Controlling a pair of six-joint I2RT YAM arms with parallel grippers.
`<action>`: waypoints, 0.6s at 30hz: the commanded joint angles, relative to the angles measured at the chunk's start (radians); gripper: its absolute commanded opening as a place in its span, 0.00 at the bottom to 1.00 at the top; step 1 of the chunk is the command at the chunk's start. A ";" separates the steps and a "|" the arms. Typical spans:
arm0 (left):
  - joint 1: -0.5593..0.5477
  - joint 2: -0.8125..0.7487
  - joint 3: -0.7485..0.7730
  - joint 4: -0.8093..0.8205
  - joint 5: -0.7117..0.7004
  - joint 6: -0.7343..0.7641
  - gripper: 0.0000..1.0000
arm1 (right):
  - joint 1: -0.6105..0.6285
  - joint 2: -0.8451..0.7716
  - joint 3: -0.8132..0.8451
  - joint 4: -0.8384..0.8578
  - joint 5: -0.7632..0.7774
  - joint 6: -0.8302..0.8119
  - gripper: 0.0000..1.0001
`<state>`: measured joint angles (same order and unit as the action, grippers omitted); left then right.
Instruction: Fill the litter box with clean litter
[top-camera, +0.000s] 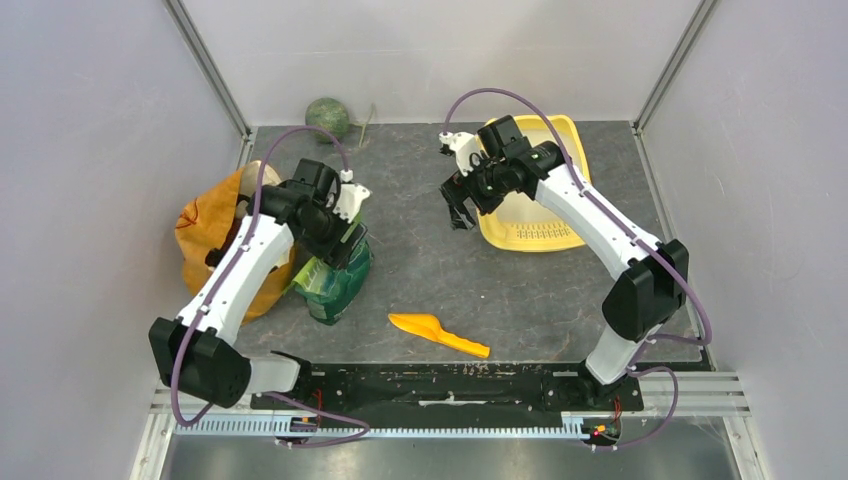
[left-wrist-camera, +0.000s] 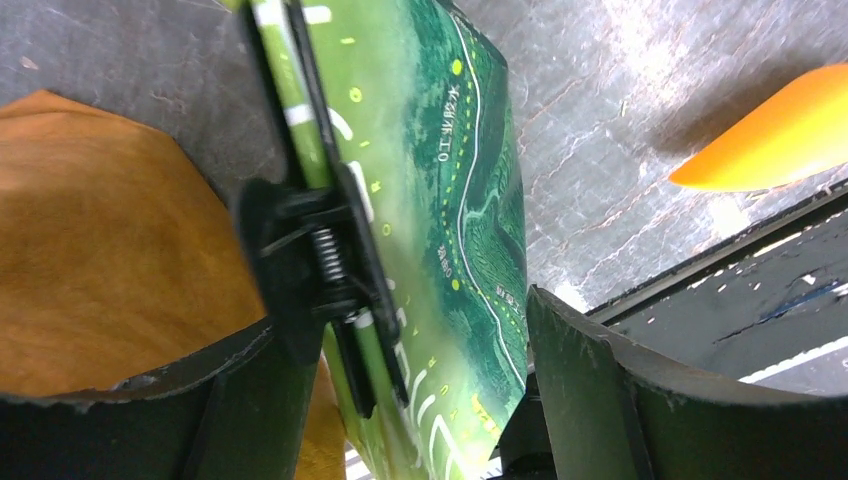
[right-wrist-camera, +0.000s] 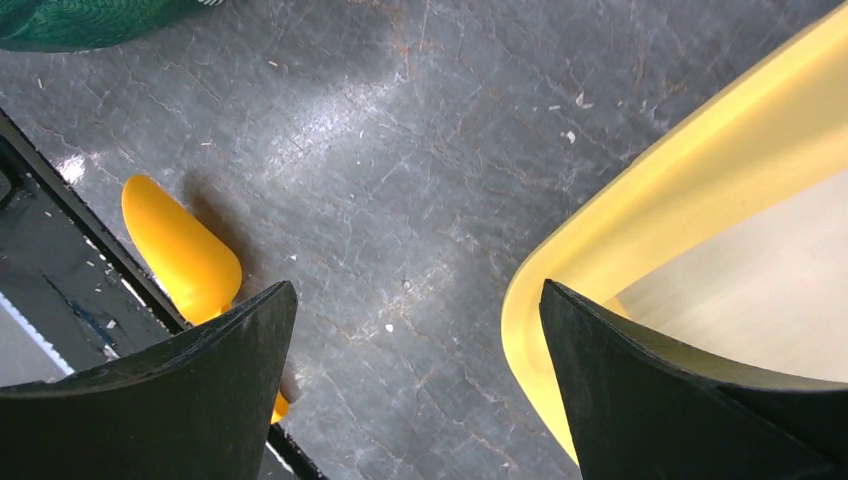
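Note:
The yellow litter box (top-camera: 528, 236) lies at the back right, its slotted grille at the near end; the basin looks pale and bare, and no litter granules show in any view. My right gripper (top-camera: 462, 212) is open and empty, hovering just left of the box. In the right wrist view the right gripper (right-wrist-camera: 418, 290) has its right finger over the box's rim (right-wrist-camera: 600, 230). My left gripper (top-camera: 348, 243) is open, its fingers straddling the top of a green printed pouch (left-wrist-camera: 440, 180) that is closed by a black binder clip (left-wrist-camera: 300, 260).
An orange scoop (top-camera: 440, 335) lies on the dark table near the front middle; it also shows in the right wrist view (right-wrist-camera: 180, 250). An orange-yellow bag (top-camera: 215, 250) stands left of the pouch. A green ball (top-camera: 327, 117) sits at the back wall.

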<state>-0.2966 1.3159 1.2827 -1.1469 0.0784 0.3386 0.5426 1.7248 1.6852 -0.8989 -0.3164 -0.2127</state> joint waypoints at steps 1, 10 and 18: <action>-0.013 -0.011 -0.018 0.008 -0.063 0.007 0.79 | -0.034 -0.067 -0.024 0.002 -0.057 0.037 0.99; -0.010 -0.140 -0.136 -0.007 -0.121 -0.018 0.54 | -0.052 -0.103 -0.080 0.011 -0.100 0.053 0.99; -0.010 -0.078 -0.037 0.019 -0.086 0.005 0.02 | -0.054 -0.103 -0.081 0.016 -0.112 0.068 0.99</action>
<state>-0.3088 1.2076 1.1591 -1.1542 -0.0338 0.3157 0.4889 1.6592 1.6096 -0.9054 -0.4061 -0.1604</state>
